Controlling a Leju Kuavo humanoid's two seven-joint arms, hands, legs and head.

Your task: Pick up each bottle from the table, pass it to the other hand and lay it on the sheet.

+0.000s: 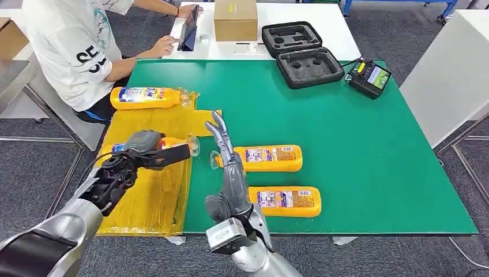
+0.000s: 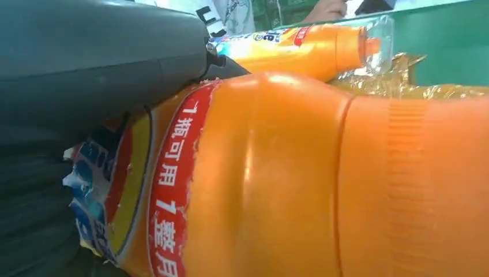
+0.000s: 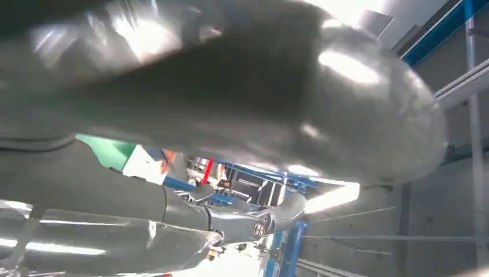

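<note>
Head view: the left robot hand grips an orange plastic bottle over the yellow sheet at the desk's left edge — released tilted, it could roll off; right robot hand open.

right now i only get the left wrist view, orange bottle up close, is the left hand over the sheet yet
Observer: Yes, the left hand holds the held bottle over the yellow sheet; touching or not, I cannot tell.
Operator: how many left on the table
Observer: Two lie on the green mat: a farther bottle and a nearer bottle.
Operator: and the right hand
Observer: The right hand is open, fingers up, beside those two.
</note>
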